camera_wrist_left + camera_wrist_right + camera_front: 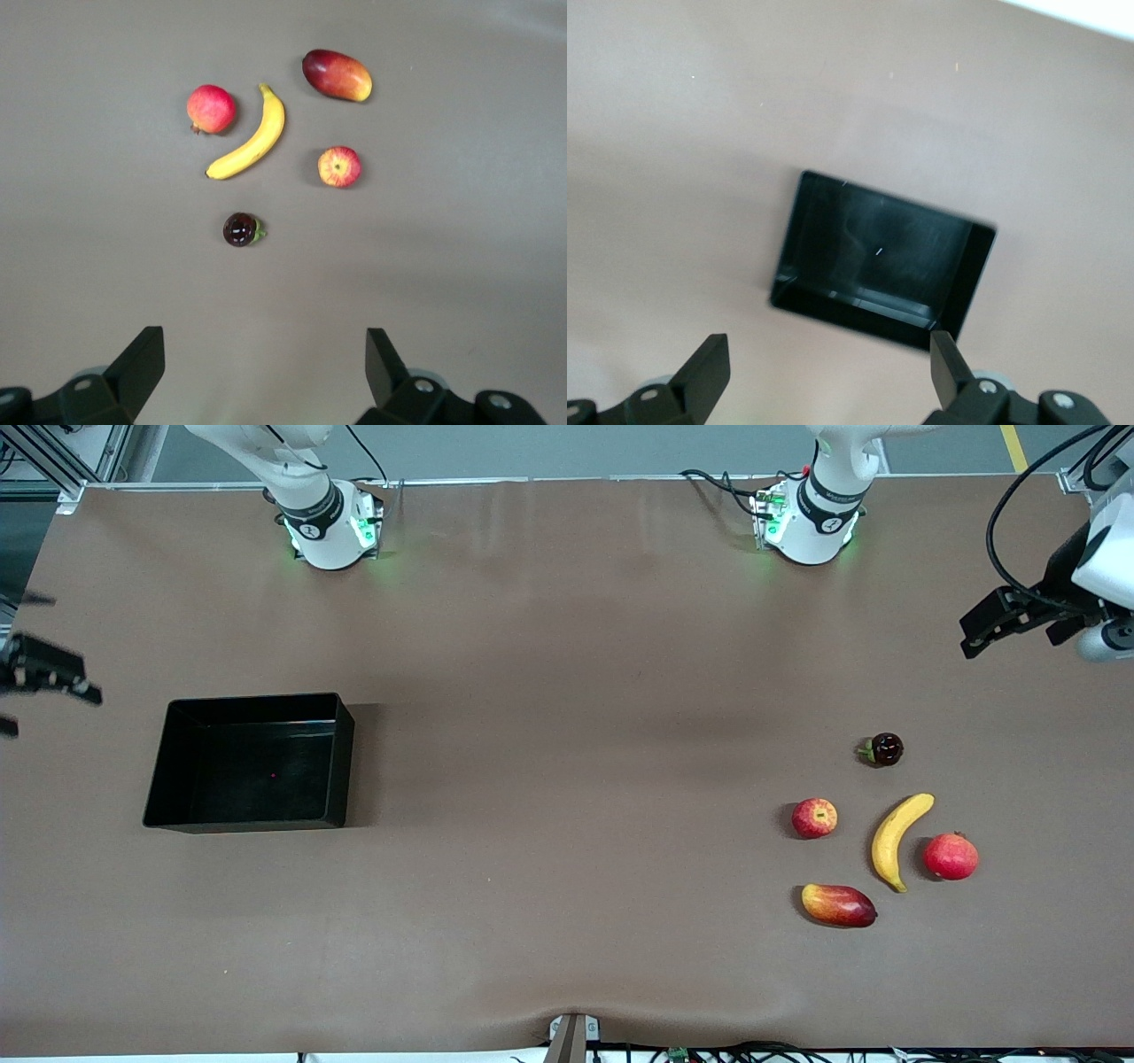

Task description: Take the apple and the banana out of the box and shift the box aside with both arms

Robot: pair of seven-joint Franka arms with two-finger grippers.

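Both my grippers hang empty with jaws wide apart: left gripper [266, 367] up near the fruit, right gripper [828, 372] by the box [251, 763]. Box sits empty at my right arm's end; apple [814, 817] and banana [897, 839] lie on the table at my left arm's end.

The right pincer [40, 677] is blurred and cut off by the front view's edge.

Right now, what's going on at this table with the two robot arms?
Nothing is being held. The black box sits empty toward the right arm's end of the table, with the right claw open above it. The apple and banana lie on the table toward the left arm's end, among a mango, another red fruit and a small dark fruit. The left claw hangs open above them.
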